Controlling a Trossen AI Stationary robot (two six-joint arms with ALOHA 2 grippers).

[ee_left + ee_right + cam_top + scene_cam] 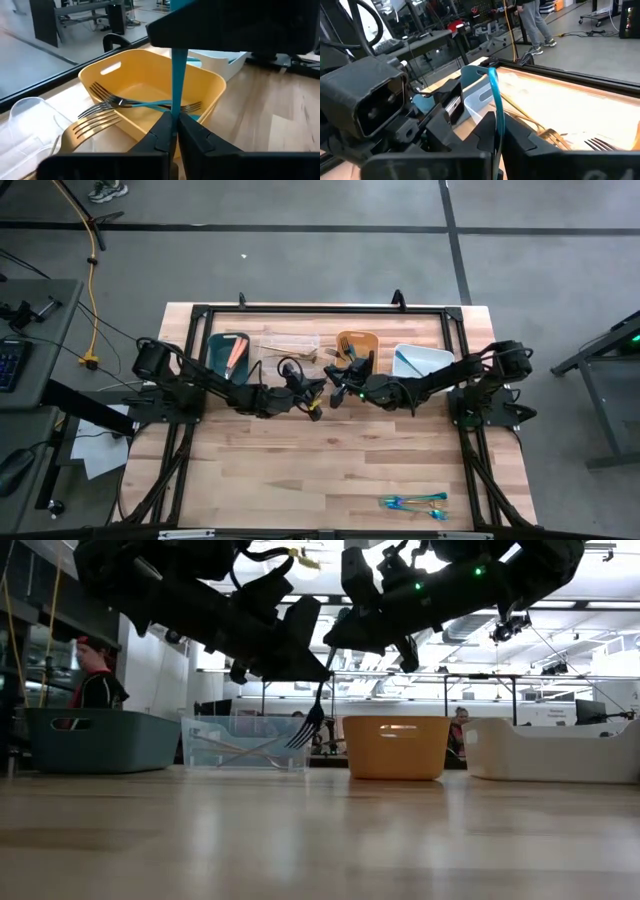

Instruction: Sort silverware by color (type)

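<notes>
Four bins are lined up along the far side of the bench [330, 470], and they are taken here from left to right: a teal bin [228, 352] holding salmon-orange utensils [237, 352], a clear bin [290, 345] with gold pieces lying in it, an orange bin [357, 344] in which forks [107, 95] are crossed, and a white bin [420, 360] with one teal piece inside. In front of the clear and orange bins the two arms are brought together above the bench. The left gripper [314, 406] is reached in from the left, and its fingers [161, 134] are seen clenched on a teal-handled fork [178, 80] low on the handle (the handle stands upright between them). The right gripper [338, 393] is reached in from the right, and its fingers [515, 137] are likewise closed on the same teal handle. In the low view the fork is held off the bench with its tines hanging downward, in front of the clear bin. Near the front right corner of the bench, a small cluster of teal and gold utensils [414, 502] is left lying well apart from the arms.
</notes>
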